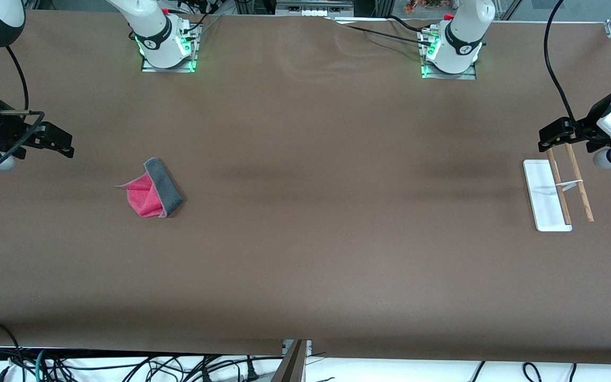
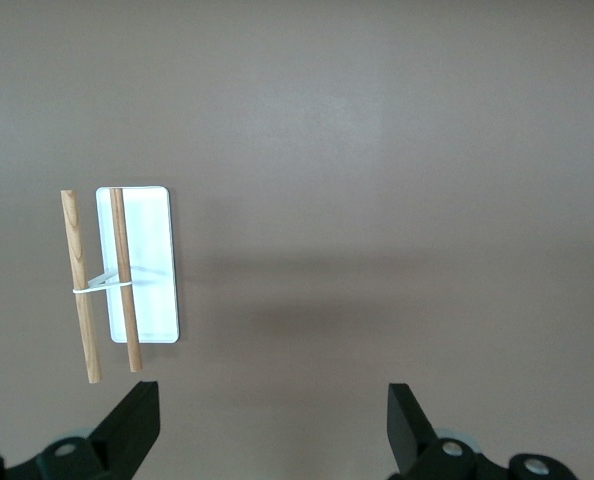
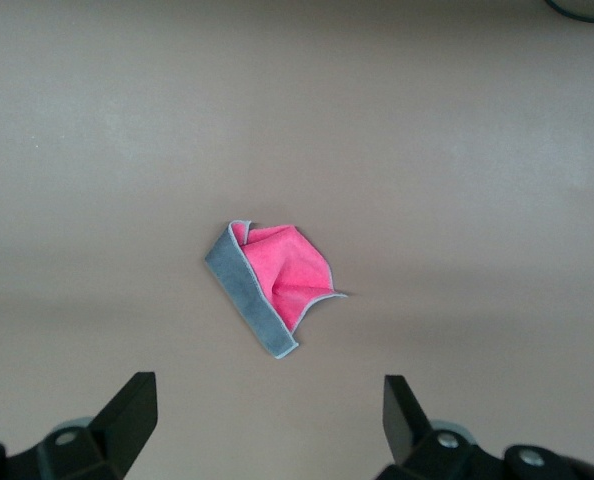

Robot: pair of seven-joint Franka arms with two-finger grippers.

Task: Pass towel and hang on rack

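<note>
Right gripper point(image 1: 64, 144): fingers spread wide, holding nothing, up over the table point(image 1: 305, 254) edge at its arm's end.
Towel point(image 1: 153, 190): crumpled on bare table, apart from that gripper, open room all round.
Rack point(image 1: 557, 192): just beside the left gripper.
Left gripper point(image 1: 549, 139): fingers spread, holding nothing, over the rods' ends.

brown table point(image 1: 305, 254) carries the crumpled towel point(image 1: 151, 192) and rack point(image 1: 549, 196), well apart.

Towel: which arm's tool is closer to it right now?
Right. The right tool hangs open near the towel at its own end of the table; the left tool hangs open over the rack at the other end.
</note>
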